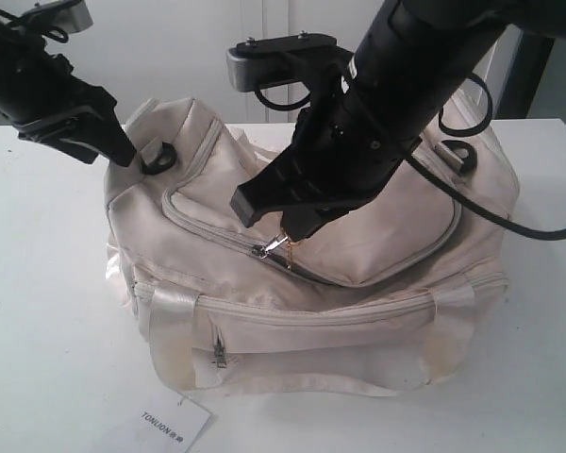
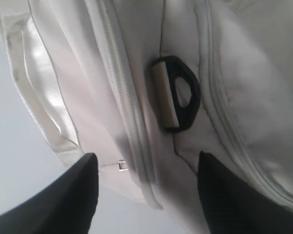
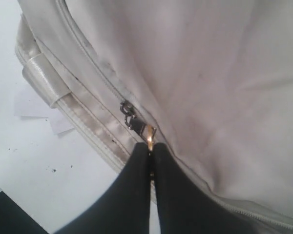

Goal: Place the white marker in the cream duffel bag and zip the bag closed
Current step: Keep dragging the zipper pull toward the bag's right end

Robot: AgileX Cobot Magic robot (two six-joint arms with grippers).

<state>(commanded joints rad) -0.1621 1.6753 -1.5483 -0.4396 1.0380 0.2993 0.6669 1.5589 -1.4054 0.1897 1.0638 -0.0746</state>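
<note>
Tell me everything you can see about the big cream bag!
The cream duffel bag is soft, wrinkly fabric with shiny strap handles, a black ring at its end and a small front zip pocket. It sits slumped on the white table. Its curved top zipper looks partly open. The right tool is shut on the gold zipper pull; the left tool is open by the black ring.

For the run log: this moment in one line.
right gripper: shut on zipper pull | left gripper: open, near end ring | marker: unseen
</note>
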